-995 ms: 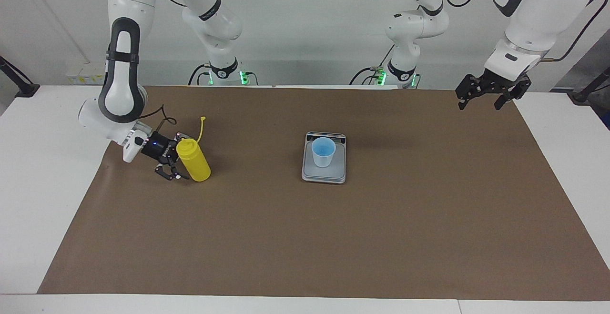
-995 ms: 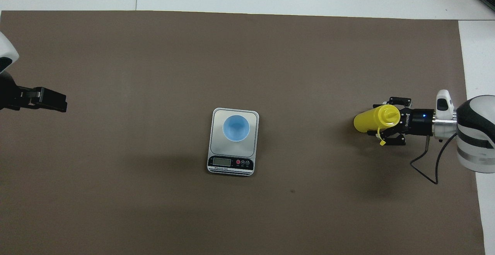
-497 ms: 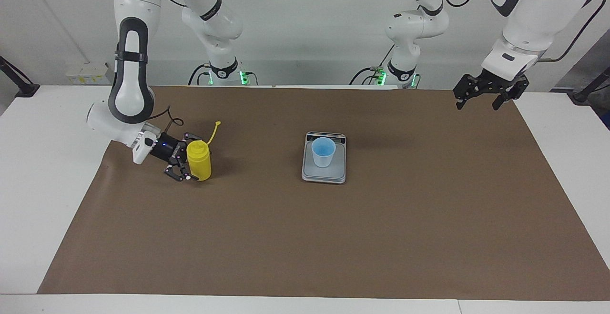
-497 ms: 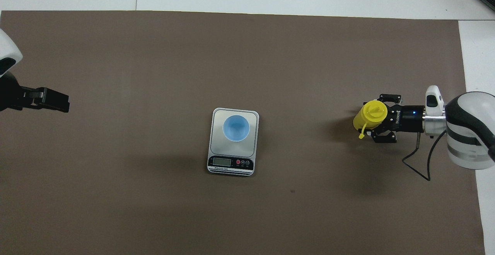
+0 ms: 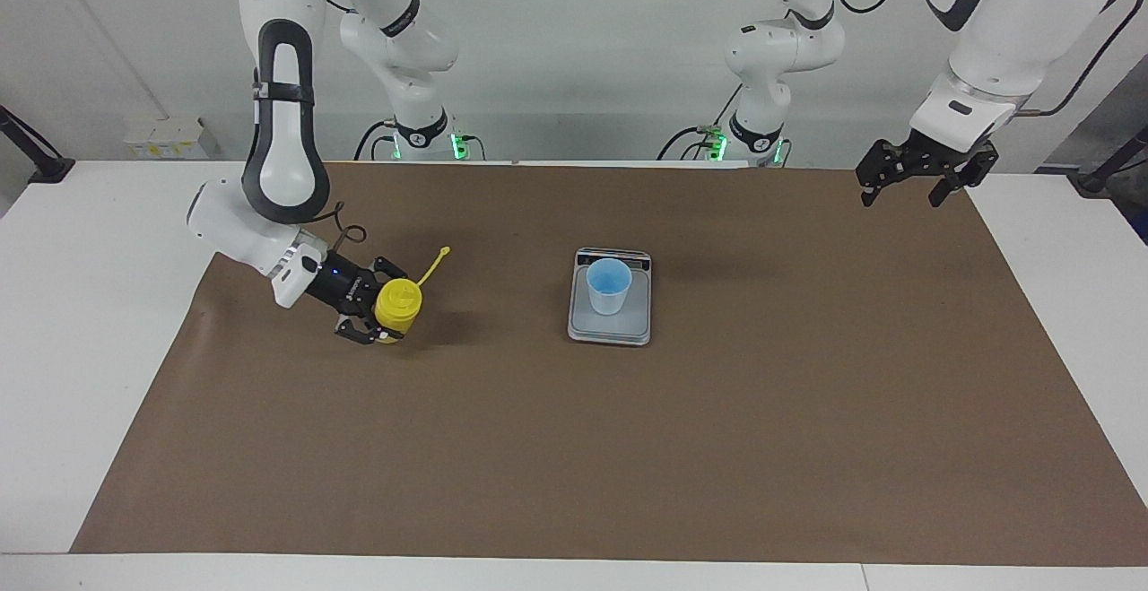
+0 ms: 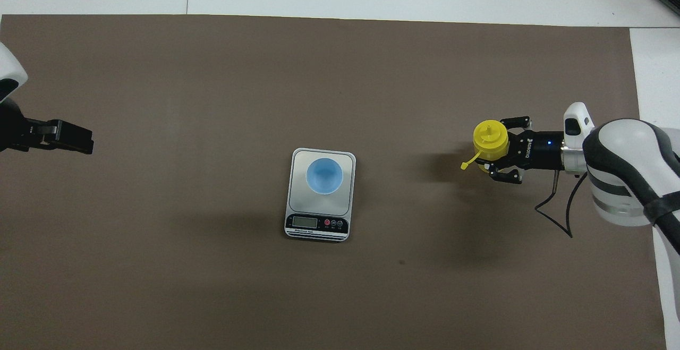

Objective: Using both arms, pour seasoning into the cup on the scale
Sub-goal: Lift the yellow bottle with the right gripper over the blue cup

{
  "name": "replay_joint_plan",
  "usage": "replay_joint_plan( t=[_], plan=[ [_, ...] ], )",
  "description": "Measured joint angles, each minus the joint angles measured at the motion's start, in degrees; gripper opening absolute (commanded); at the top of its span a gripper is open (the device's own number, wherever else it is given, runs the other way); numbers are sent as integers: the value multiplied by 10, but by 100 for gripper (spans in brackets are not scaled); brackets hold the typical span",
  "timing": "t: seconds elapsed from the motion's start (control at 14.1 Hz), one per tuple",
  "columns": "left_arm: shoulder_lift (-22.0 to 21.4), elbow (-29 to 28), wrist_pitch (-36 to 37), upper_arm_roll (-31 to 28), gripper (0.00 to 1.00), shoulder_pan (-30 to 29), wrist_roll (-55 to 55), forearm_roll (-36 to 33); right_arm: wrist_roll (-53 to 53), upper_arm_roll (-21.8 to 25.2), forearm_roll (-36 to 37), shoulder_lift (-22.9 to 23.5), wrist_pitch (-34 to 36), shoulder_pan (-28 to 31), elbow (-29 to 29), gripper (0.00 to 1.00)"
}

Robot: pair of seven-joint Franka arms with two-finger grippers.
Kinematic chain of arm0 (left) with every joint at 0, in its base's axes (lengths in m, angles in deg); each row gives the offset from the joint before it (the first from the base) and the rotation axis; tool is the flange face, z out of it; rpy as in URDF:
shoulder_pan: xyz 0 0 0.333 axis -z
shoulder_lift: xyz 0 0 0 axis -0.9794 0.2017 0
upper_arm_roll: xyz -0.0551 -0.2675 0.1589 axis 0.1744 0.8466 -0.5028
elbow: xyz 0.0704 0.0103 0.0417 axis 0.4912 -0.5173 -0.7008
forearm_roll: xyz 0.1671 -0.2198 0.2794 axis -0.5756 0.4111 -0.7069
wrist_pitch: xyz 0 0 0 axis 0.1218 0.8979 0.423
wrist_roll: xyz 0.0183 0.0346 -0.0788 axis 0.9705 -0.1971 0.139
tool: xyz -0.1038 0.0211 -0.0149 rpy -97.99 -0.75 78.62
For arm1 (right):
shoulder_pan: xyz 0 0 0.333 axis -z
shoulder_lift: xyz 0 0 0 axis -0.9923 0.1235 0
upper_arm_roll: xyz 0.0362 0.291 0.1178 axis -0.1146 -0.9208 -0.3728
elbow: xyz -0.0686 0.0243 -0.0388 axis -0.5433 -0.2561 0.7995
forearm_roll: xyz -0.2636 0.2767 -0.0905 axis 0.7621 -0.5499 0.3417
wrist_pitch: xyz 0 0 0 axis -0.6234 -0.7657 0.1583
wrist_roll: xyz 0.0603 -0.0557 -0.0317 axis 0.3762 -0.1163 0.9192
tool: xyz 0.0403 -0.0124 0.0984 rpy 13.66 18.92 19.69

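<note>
while the tabletop (image 5: 807, 447) carries one brown mat (image 5: 628, 465) that covers most of it, the things on it are few: one scale (image 5: 610, 320) at the mat's middle, one cup (image 5: 609, 286) upright on its plate, one bottle (image 5: 397, 308) toward the right arm's end.

two arms work here. the right arm (image 5: 278, 143) reaches low and its right gripper (image 5: 375, 306) comes at the bottle from the side, jaws drawn in around the yellow body just under the nozzle top; in the facing view they look closed on it, though whether the grip is firm yet i cannot tell. the bottle is tipped, its top leaning toward the scale's side, its base at or barely off the mat, its thin cap strap (image 5: 433, 265) sticking out toward the scale.

the coming move turns on this: the cup lies well apart from the bottle, along the table toward the left arm's end, so the right arm is much the nearer to carry it across.

the left gripper (image 5: 917, 177) waits in the air over the mat's edge at its own end, jaws spread wide and holding nothing.
</note>
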Motion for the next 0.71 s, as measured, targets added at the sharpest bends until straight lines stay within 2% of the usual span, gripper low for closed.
replay_joint_plan(
  t=[0.21,0.43,0.71],
  plan=[
    [0,-1,0,0,100,0,0,0,90,0,91,-23,-20,-38,-12,0],
    [0,-2,0,0,100,0,0,1,221,-1,232,-45,-26,-98,-37,0],
    [0,-3,0,3,100,2,0,1,417,-2,436,-49,-27,-197,-67,0]
  ],
)
